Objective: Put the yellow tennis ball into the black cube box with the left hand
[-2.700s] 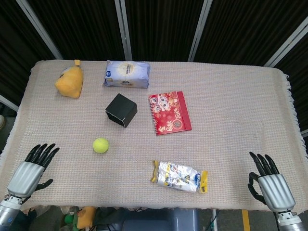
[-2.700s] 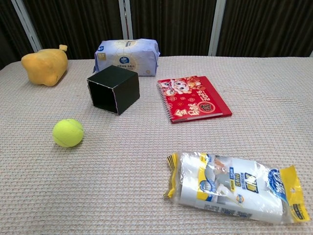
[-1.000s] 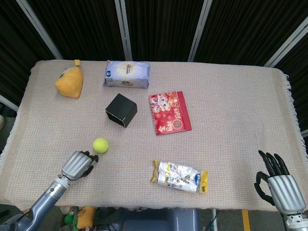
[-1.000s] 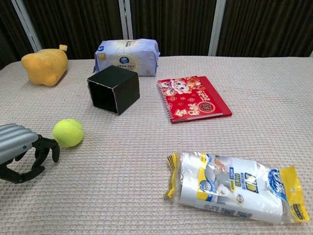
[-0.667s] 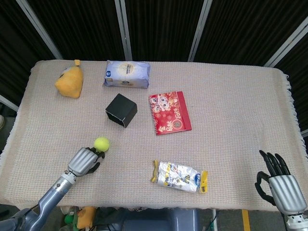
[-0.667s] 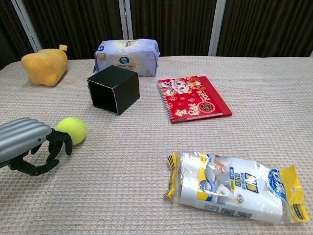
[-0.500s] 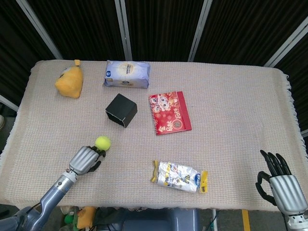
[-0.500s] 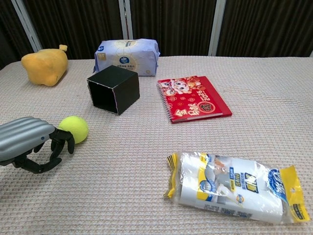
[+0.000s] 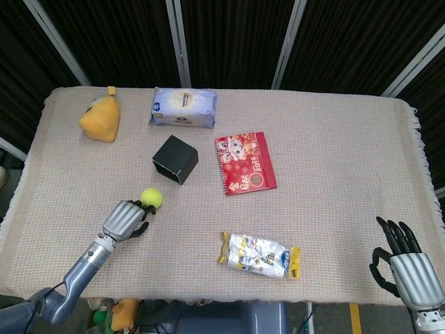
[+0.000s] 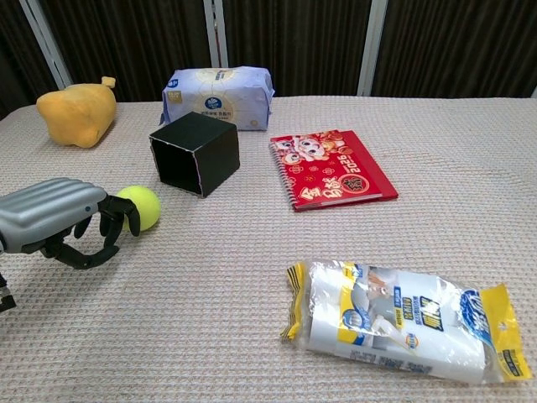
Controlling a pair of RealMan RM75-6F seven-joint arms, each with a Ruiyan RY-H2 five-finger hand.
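Note:
The yellow tennis ball lies on the cloth, just in front and to the left of the black cube box. The box's opening is visible in the chest view. My left hand is low over the table in front and to the left of the ball. Its dark fingers curve forward and touch the ball's near side without wrapping it. The thumb hangs apart below them. My right hand rests at the table's near right corner with fingers spread and nothing in it; only the head view shows it.
A yellow plush toy sits at the far left. A tissue pack lies behind the box. A red notebook is right of the box, and a plastic packet lies near the front edge.
My left hand has come in from the table's left edge and moved forward. The ball has rolled ahead of its fingers, closer to the box. The right hand has barely moved.

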